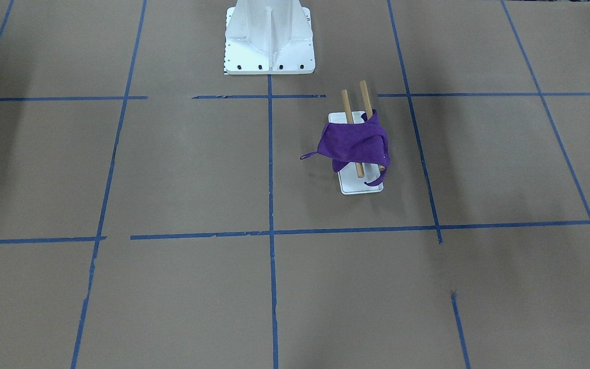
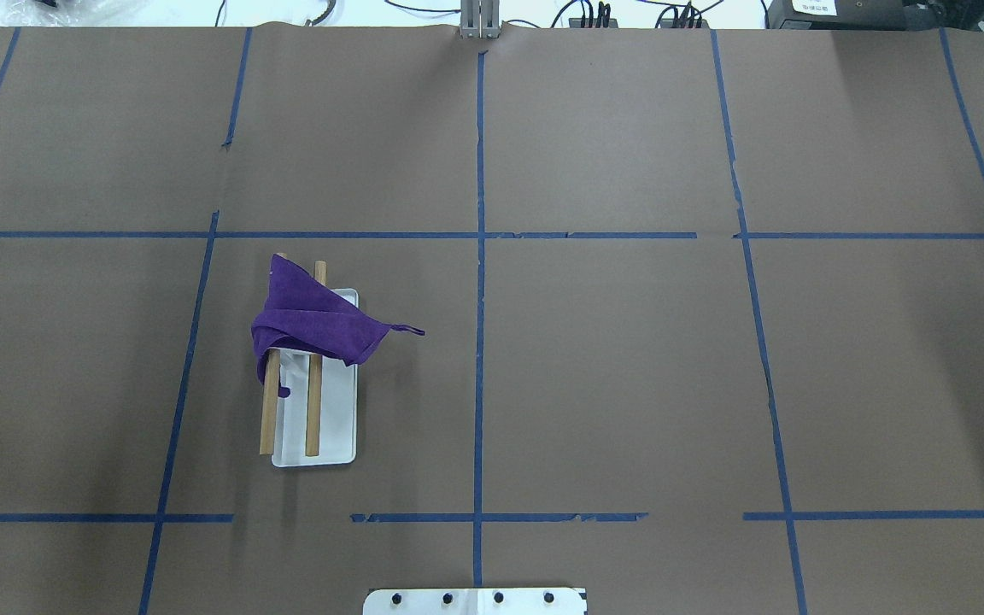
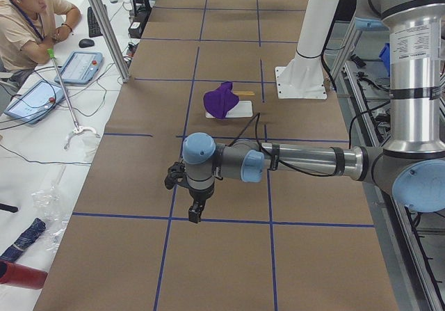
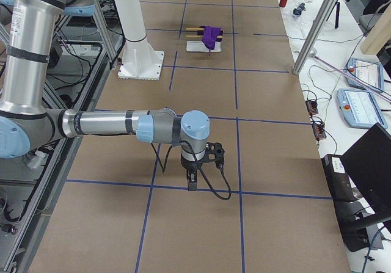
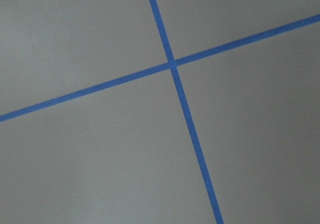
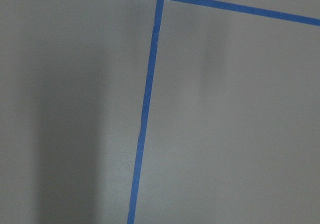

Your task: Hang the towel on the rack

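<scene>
The towel (image 1: 355, 143) is hanging over the rack (image 1: 360, 185), far from the fingers of the left gripper (image 3: 194, 216) and the right gripper (image 4: 192, 184). I cannot tell if these are open.

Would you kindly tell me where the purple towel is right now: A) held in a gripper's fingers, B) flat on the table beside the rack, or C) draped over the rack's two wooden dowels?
C: the towel lies bunched across both wooden dowels of the rack, above its white base.

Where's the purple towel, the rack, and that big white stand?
towel (image 2: 313, 320), overhead view, middle of the purple cloth.
rack (image 2: 336, 418), overhead view, bare part of its white base.
white stand (image 1: 269, 60), front-facing view, its bolted bottom plate.
</scene>
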